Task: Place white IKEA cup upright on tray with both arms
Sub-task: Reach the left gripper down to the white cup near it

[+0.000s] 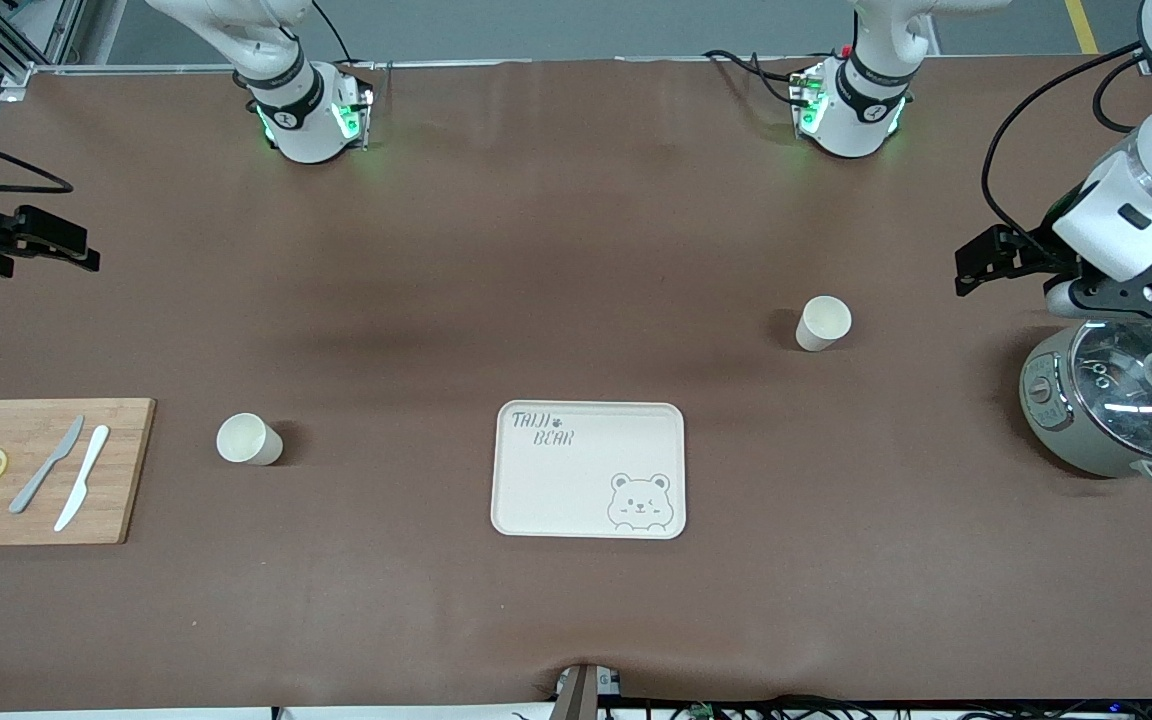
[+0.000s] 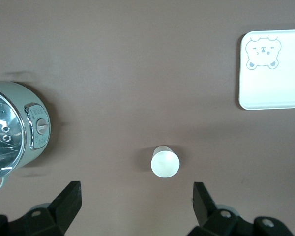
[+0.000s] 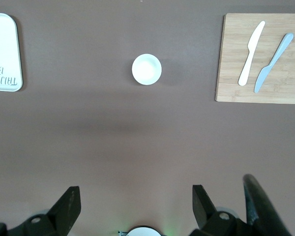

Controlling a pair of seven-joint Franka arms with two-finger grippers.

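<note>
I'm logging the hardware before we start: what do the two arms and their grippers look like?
Both arms are glossy white with black joint rings; green lights glow on the bases. The left arm trails looped black cables to a black bracket at its wrist. The left gripper and right gripper each have two black, wedge-shaped fingers on a black body with small screw holes.

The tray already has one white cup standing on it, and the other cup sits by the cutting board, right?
Not quite. The tray has nothing on it, as the front view shows. One white cup stands on the table nearer the cooker; the other cup does sit by the cutting board.
</note>
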